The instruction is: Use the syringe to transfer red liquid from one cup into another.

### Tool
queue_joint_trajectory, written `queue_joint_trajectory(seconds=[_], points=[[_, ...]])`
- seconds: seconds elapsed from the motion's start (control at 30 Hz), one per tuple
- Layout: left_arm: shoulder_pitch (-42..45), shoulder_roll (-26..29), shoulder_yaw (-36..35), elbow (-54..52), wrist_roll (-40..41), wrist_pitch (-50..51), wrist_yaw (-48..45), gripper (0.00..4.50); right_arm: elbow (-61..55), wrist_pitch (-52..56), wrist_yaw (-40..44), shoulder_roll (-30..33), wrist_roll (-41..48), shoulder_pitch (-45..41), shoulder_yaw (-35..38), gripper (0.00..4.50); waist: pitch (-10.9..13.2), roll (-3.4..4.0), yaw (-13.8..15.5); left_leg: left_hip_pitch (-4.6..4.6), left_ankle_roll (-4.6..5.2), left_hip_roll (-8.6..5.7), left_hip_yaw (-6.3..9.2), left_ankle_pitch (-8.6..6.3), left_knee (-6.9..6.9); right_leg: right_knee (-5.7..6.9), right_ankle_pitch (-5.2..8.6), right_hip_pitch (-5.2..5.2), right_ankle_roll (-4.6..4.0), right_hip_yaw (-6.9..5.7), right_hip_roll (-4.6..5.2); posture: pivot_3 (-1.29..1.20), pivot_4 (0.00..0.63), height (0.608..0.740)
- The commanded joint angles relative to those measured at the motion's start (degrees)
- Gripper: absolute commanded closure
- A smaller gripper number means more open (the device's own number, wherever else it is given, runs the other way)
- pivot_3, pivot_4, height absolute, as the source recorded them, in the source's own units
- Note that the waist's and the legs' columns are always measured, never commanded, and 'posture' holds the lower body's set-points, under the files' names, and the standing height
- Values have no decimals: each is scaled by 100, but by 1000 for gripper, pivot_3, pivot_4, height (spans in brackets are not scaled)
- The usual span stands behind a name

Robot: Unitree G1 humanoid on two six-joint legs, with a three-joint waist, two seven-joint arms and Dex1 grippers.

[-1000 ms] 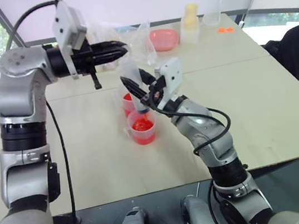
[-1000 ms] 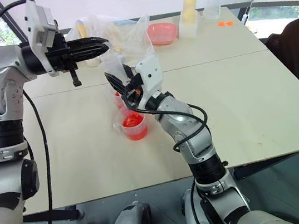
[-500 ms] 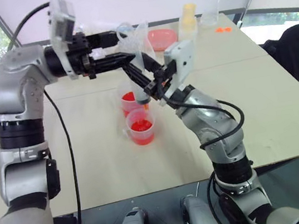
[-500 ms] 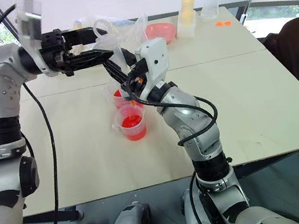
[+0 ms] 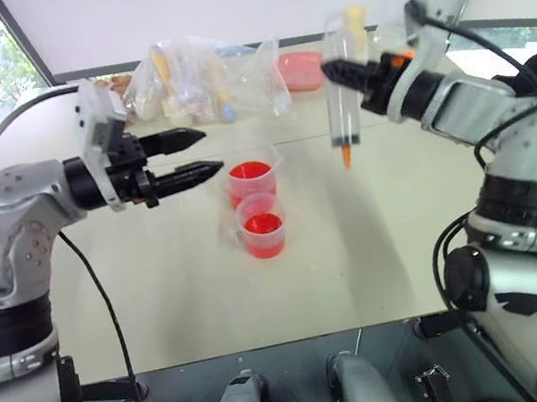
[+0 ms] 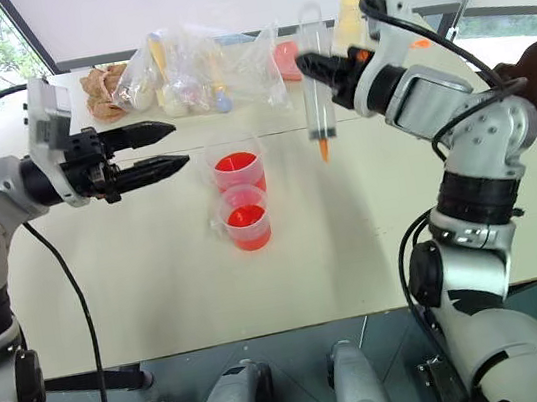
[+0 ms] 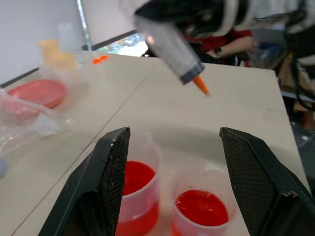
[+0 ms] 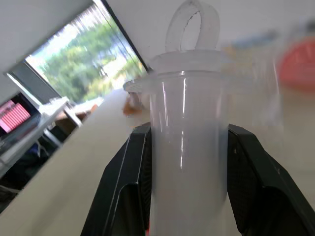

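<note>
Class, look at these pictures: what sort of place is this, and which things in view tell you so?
Probably a robot test room or lab, not a home: a plain pale table by big windows, holding a syringe, two clear cups of red liquid, and bagged supplies.

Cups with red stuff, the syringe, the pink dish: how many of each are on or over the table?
Cups with red liquid: 2, far cup and near cup
Syringe: 1, in the right gripper
Pink dish: 1
Total: 4
</note>
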State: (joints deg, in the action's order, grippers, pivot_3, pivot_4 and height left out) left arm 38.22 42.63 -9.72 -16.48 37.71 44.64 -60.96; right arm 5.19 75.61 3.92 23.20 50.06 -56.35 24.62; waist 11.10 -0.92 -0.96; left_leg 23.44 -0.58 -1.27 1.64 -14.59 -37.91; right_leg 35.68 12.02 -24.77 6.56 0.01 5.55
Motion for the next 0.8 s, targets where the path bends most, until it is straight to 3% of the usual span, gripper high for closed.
queue_joint_trajectory(seconds=[0.03,0.23,0.6,0.8], points=[[-136,81,113,-492,61,0,192,1471,943,621,-84,170,-156,-199,188,3064,0,0,-1,0,1,0,-2,0,1,-5,0,1,0,0,-1,0,150,740],[-330,-196,145,-792,392,178,638,1471,1855,279,213,203,-854,-45,-326,3064,1,2,-19,5,6,-6,-18,-3,3,-29,-12,7,21,-1,-4,0,150,740],[-848,-212,146,-873,598,155,874,1471,2649,-486,840,305,-1766,-5,-879,3064,1,2,-15,5,10,-12,-25,-5,3,-40,-12,13,22,-2,-10,0,150,740],[-945,-193,179,-875,624,125,904,1395,2802,-599,862,299,-2045,35,-835,162,1,1,-12,5,10,-12,-24,-5,3,-40,-13,13,21,-2,-10,0,150,740]])
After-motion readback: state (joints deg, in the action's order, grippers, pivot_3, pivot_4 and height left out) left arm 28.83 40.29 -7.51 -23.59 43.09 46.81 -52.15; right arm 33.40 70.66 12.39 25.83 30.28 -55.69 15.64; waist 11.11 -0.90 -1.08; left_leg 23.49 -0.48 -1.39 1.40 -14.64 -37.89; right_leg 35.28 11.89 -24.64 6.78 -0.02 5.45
